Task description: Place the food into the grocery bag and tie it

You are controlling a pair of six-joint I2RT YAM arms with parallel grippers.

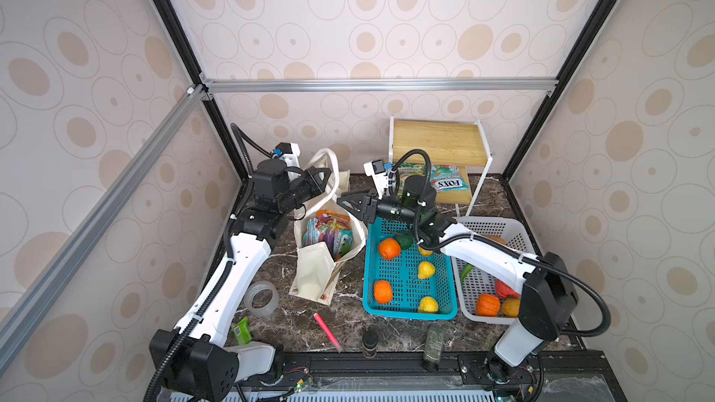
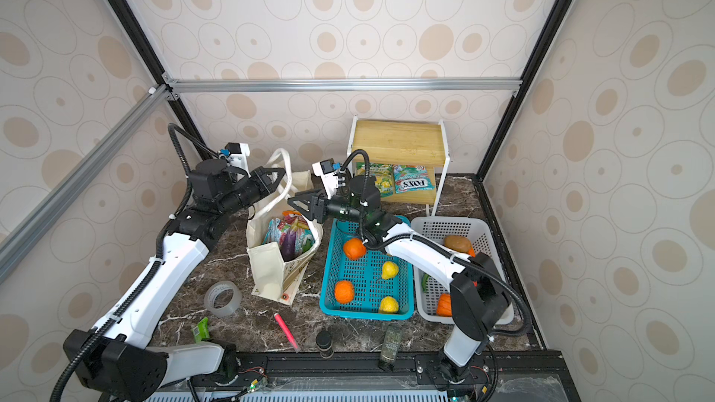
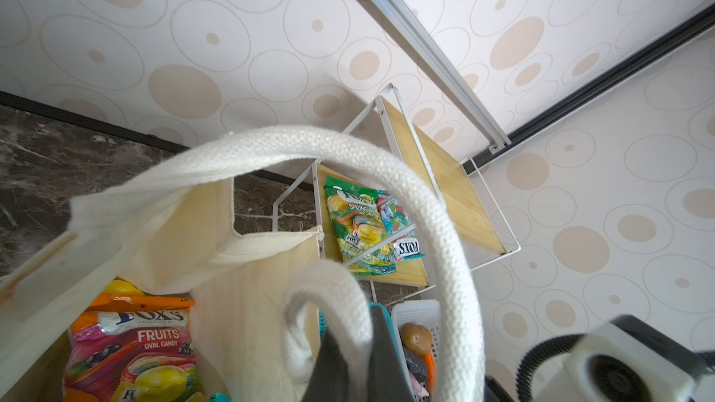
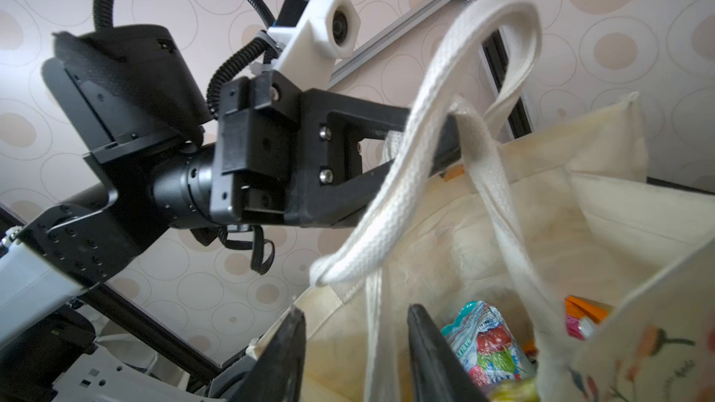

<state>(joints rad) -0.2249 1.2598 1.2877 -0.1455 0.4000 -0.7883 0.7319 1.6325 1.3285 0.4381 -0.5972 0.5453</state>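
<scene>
**Item:** grocery bag. Cream canvas tote standing slumped just left of the table's middle. The mouth is open, with candy packets showing inside.

**Fitting:** handle, a white woven strap and one of a pair. Both are raised over the mouth's 12 o'clock end and are not knotted.

**Left gripper**: at 12 o'clock of the mouth. Its jaws are together and, as far as the wrist views show, pinch one handle. The twin strap drapes across its fingers.

**Right gripper**: at 1 o'clock of the mouth. Its jaws are apart and a strap hangs between them, ungripped.

**Surroundings:** turquoise basket at the bag's 3 o'clock, holding oranges and yellow fruit. A white basket sits beyond it. A wooden shelf at 1 o'clock carries two Fox's packets.

**Hazards, as I judge them from here:**
- Tying now would shut out the fruit and the shelf packets.
- A pull on the one pinched handle could tip the soft bag toward 6 o'clock and spill the packets.
- The right jaws might close on the canvas rim or on both straps, which would make a tangle and not a knot.
- The draped strap could snag the left fingers when they let go.
- The two grippers sit near each other over the mouth, so a crossing move risks a knock.
</scene>
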